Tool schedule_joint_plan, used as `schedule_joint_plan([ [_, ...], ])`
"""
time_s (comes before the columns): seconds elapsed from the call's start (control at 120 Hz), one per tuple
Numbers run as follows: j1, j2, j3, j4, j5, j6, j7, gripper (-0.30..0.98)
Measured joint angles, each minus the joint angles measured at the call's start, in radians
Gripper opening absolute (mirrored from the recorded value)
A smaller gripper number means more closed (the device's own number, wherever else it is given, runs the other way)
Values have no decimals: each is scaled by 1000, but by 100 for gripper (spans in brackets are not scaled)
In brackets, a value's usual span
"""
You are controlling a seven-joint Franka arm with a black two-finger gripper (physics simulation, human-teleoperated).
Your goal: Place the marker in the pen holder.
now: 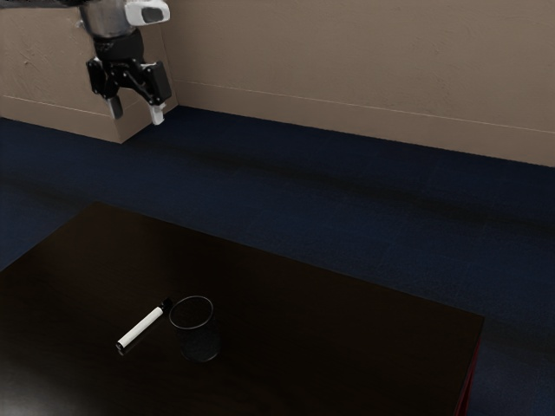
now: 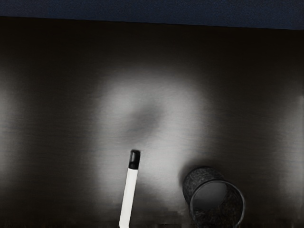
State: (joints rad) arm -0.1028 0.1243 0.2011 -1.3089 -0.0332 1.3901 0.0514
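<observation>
The pen holder (image 1: 200, 342) stands upright on the dark counter (image 1: 347, 347), its round mouth facing up. Just beside it, on the exterior view's left, the marker (image 1: 140, 328) lies flat on the counter, apart from the holder's wall. The black end (image 2: 134, 159) is the end nearer the holder; the white barrel (image 2: 128, 197) slants away from it. High above the pen holder and well apart from it, toward the exterior view's upper left, hangs the pincer (image 1: 136, 111), spread wide, its two fingers (image 1: 115, 107) pointing down. Pale patches of light lie on the counter around the holder. Farther back than the holder, past the counter's edge, are the blue floor (image 1: 347, 225) and a brown wall (image 1: 347, 52)
</observation>
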Motion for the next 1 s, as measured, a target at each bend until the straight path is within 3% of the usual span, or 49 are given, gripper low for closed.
schedule_joint_plan([
  [0.1,-1,2,-10,-33,6,-20,-1,69],
  [0.167,1,-39,-16,-196,12,24,8,69],
  [0.275,-6,-60,1,-483,29,181,33,69],
  [0.425,6,-5,21,-690,63,437,59,69],
  [0.567,5,68,27,-768,60,641,78,69],
  [0.808,6,75,57,-946,62,929,107,69],
  [1.0,6,102,59,-975,60,1081,123,69],
])
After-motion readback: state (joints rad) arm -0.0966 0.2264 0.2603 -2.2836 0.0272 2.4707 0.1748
